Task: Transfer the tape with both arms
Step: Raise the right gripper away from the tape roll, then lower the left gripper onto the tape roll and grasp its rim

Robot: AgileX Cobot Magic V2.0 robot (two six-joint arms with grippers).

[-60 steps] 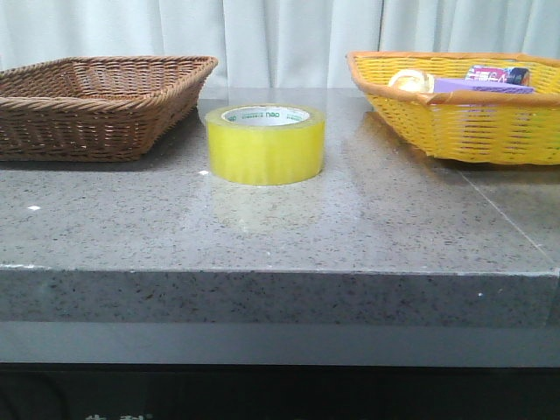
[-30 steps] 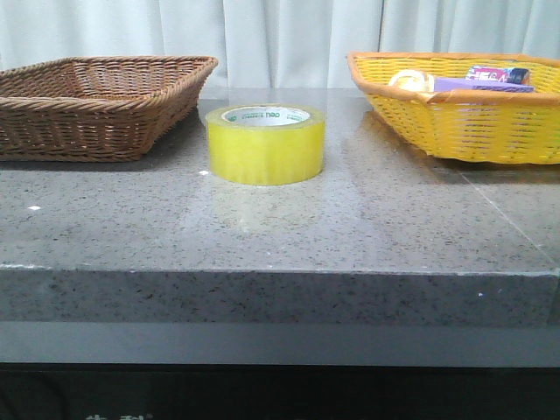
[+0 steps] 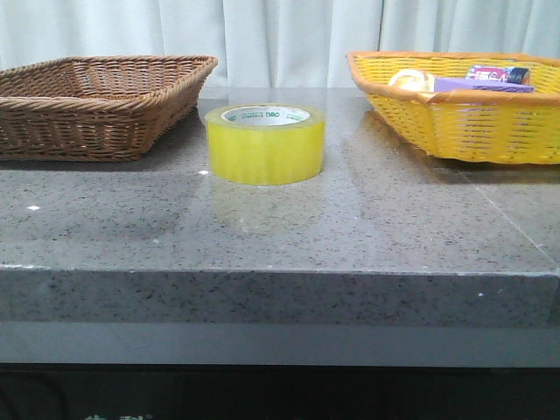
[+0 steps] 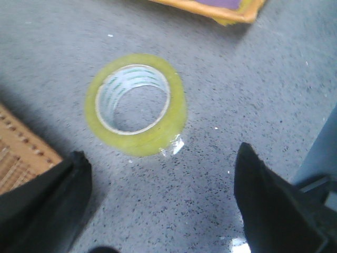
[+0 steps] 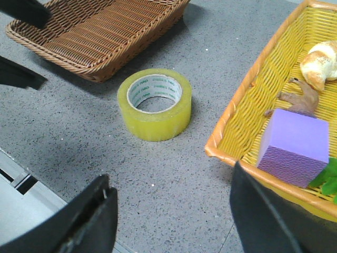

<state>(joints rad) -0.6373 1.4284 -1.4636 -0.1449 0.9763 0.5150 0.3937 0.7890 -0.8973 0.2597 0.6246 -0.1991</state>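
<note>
- Sitting flat on the grey speckled table [image 3: 280, 236], the tape [image 3: 265, 143] rests core-up, between the brown wicker basket [image 3: 96, 105] and the yellow basket [image 3: 459, 109], touching neither.
- White core with green print shows in all three views; tape also at [image 4: 136, 104] and [image 5: 154, 104].
- Left gripper [image 4: 158, 205] hangs above the table just short of the roll, jaws spread wide, nothing between them; left finger [image 4: 45, 211] and right finger [image 4: 274, 211] both clear of the tape.
- Right gripper [image 5: 168, 221] is also high over the table, jaws wide apart, nothing held; the tape lies ahead of it on the table, well clear of the fingers [image 5: 84, 221].
- Neither arm appears in the front view.
- Yellow basket holds a purple block [image 5: 293, 147], a bread-like piece [image 5: 323, 64], a brown bit beside it; can't tell what that is.
- Brown wicker basket looks bare inside in the right wrist view.
- Pale curtain [image 3: 280, 39] behind the table.
</note>
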